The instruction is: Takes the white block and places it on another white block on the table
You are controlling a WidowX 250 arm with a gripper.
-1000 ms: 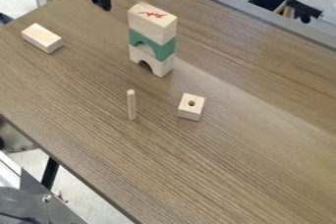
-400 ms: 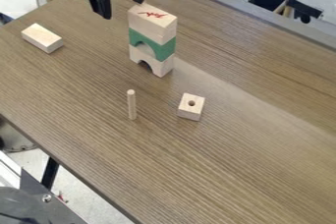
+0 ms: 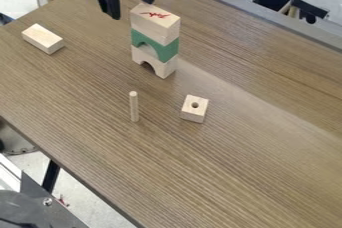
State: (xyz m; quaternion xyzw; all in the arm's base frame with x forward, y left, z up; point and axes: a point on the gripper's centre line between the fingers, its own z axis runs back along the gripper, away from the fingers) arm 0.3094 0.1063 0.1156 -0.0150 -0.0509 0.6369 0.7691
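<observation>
White block [image 3: 154, 27] atop green arch [image 3: 168, 50], open tabletop [image 3: 234, 54] to far edge [image 3: 267, 17]

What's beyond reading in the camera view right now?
Camera view:
- Far side of the stack: hidden by its own blocks.
- Depth of the hole in the small block: too small and dark.
- Red marking: too small to read.
- Upper part of the tool: cut off by the top edge.
</observation>
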